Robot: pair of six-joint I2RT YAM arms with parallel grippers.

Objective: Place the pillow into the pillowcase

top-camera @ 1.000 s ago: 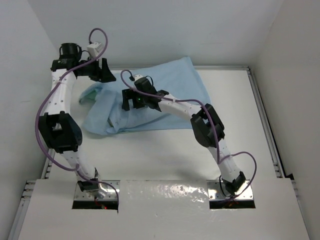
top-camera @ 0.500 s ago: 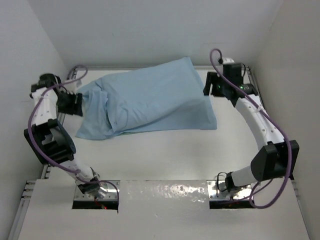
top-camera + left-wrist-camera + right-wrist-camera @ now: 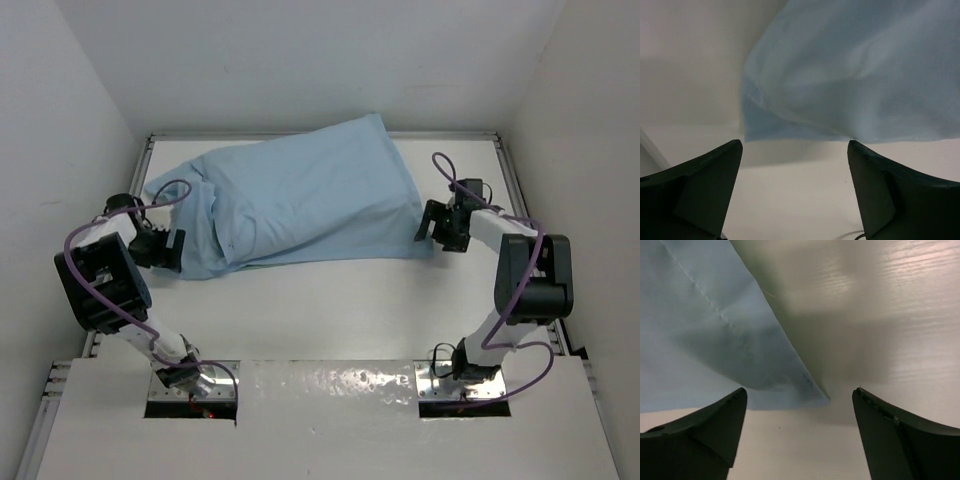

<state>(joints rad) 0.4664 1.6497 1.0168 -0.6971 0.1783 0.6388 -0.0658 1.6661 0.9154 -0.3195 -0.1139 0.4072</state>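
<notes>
The light blue pillowcase (image 3: 300,200) lies bulging across the back of the table; the pillow is hidden, no cream surface shows. My left gripper (image 3: 172,252) is open and empty, low at the case's left end; its wrist view shows the cloth's loose corner (image 3: 840,75) just ahead of the spread jaws. My right gripper (image 3: 433,227) is open and empty at the case's right near corner; its wrist view shows that pointed corner (image 3: 810,390) lying on the table between and ahead of the jaws.
White walls close in the table on the left, back and right. A metal rail (image 3: 530,250) runs along the table's right edge. Bare white table (image 3: 330,310) lies between the case and the arm bases.
Both arms swung outward and down: the left from above the case's left end to low beside it, the right from over the case to its right corner. The case still lies bulging, much as before.
</notes>
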